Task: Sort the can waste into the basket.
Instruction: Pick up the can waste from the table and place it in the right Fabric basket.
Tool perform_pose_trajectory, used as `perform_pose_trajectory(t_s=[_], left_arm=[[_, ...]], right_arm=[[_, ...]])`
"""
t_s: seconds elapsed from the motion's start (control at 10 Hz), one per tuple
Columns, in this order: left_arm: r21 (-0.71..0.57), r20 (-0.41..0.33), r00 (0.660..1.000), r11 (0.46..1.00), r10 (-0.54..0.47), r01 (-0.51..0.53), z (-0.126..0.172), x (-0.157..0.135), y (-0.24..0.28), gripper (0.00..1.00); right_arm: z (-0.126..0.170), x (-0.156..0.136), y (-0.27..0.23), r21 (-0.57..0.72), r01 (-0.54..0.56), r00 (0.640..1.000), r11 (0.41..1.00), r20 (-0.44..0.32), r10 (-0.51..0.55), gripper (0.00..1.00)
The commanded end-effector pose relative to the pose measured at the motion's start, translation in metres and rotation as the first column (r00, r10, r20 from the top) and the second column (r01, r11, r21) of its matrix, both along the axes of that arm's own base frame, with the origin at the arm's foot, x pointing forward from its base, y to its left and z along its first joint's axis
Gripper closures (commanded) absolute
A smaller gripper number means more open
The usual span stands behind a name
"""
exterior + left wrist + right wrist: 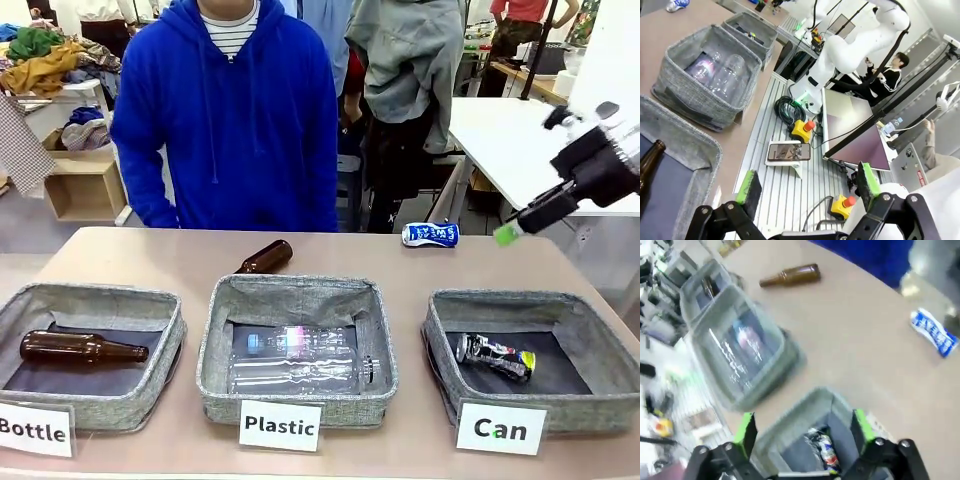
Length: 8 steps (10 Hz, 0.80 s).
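the right claw (802, 427) hangs wide open, empty, above the can basket (801, 402) holding the black-and-silver can (823, 450). the blue-and-white can (935, 333) lies on the counter (860, 355) beyond the claw, likely its next pick.

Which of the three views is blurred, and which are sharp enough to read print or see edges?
Right wrist view: motion blur smears everything; the blue and white can and the brown bottle have soft edges. Front view: sharp, evenly lit; the Can card reads clearly. Left wrist view: sharp too, but rolled, so the basket of clear bottles sits slantwise.
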<state>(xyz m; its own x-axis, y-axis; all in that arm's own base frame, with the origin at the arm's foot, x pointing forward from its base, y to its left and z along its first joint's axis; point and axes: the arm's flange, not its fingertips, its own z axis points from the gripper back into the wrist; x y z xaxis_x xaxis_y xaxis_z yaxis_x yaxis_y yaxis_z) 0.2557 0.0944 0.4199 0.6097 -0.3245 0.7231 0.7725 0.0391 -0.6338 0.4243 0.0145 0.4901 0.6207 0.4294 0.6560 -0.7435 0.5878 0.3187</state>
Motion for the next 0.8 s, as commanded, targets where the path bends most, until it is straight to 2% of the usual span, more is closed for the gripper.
perform_pose_trajectory(t_s=[0.0,0.1,0.2,0.3,0.7], left_arm=[[-0.013,-0.005,1.000,1.000,0.001,-0.001,0.002,-0.002,0.002,0.00],[-0.013,-0.005,1.000,1.000,0.001,-0.001,0.002,-0.002,0.002,0.00],[-0.013,-0.005,1.000,1.000,0.001,-0.001,0.002,-0.002,0.002,0.00],[-0.013,-0.005,1.000,1.000,0.001,-0.001,0.002,-0.002,0.002,0.00],[-0.013,-0.005,1.000,1.000,0.001,-0.001,0.002,-0.002,0.002,0.00]], right_arm=[[-0.013,0.022,-0.011,0.768,-0.044,0.980,0.639,0.159,-0.123,0.00],[-0.018,0.035,-0.016,0.821,-0.053,0.986,0.569,0.133,-0.101,0.00],[-0.024,0.050,-0.012,0.819,-0.031,0.992,0.572,0.096,-0.085,0.00],[0.000,0.013,-0.018,0.318,0.065,0.996,0.946,0.031,-0.079,0.00],[0.000,0.013,-0.018,0.318,0.065,0.996,0.946,0.031,-0.079,0.00]])
